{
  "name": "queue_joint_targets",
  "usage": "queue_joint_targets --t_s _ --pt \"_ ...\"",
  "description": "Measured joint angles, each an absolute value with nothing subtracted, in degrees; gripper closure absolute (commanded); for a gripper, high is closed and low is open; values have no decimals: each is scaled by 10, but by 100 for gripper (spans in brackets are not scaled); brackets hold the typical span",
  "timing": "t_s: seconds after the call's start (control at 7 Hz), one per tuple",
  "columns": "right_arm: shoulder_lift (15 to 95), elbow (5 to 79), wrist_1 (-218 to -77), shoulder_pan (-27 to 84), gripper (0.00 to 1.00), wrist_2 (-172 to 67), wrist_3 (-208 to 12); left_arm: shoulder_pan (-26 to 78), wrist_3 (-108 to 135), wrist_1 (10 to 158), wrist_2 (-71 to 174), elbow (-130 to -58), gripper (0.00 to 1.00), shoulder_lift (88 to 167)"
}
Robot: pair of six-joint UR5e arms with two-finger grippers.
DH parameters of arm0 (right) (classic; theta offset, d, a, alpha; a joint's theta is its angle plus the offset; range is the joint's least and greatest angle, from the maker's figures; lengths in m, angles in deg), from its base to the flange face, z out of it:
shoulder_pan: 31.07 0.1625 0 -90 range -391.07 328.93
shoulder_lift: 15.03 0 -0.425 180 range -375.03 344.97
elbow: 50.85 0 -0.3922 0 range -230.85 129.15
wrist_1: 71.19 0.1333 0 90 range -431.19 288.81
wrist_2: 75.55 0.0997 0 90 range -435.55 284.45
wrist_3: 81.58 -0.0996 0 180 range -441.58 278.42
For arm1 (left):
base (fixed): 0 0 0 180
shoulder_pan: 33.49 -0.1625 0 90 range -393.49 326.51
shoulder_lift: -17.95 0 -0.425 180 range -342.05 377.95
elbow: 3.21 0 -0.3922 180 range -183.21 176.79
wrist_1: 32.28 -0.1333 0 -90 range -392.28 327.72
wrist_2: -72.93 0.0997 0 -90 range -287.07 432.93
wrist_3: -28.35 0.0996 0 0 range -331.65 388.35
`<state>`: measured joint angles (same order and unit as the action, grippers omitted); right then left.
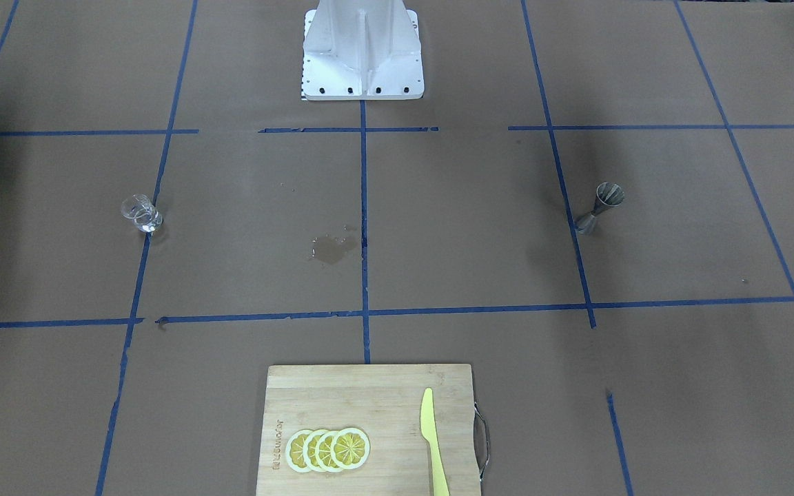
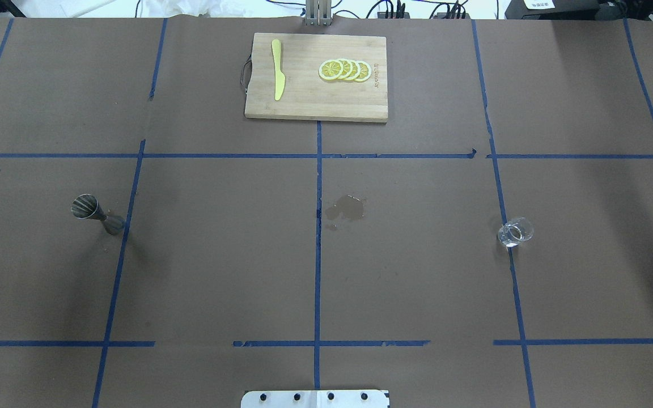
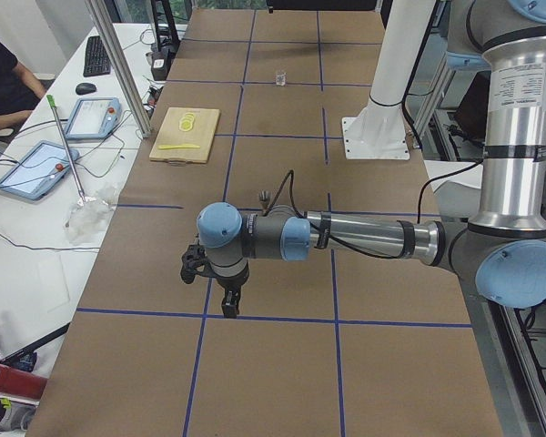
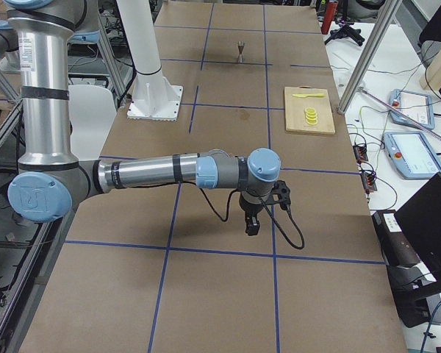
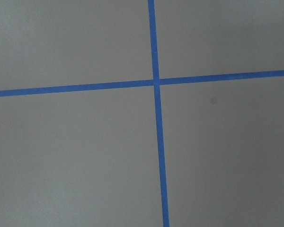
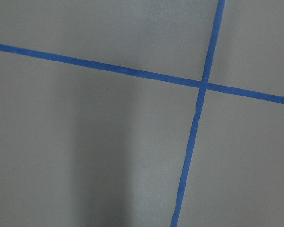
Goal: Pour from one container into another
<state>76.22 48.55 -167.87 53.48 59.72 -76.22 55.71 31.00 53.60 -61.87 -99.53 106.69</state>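
Above the brown paper table [image 3: 282, 364], seen from the side only: left gripper [image 3: 229, 300] pointing straight down off a bent wrist, forearm stretched level and low from the elbow, upper arm upright. Hangs clear of the surface, near a crossing of blue tape [image 5: 155, 81]. Fingers wide apart.

Mirrored at the opposite end: right gripper [image 4: 252, 224] pointing down likewise, forearm level, wrist folded, a cable looping beneath it. Hovers just short of a tape line. Fingers wide apart.

Well beyond the left gripper, far down the table: glass cup [image 3: 279, 78], upright, on a tape line, touched by nothing.

Well beyond the right gripper, far down the table: jigger [image 4: 240, 51], upright on its smaller cone, just beside a tape line, likewise untouched.

Between the two grippers, roughly midway: a wet patch [image 2: 348, 207] on the paper. Off to the operators' side of that: cutting board [image 2: 315, 105] carrying lemon slices [image 2: 344, 69] and a yellow knife [image 2: 277, 68].
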Motion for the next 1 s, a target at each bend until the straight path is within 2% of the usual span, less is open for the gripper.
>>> queue_joint_targets --t_s 1.0 --pt "762 481 -1678 533 0 596 -761 565 306 533 -624 -1023 0 1052"
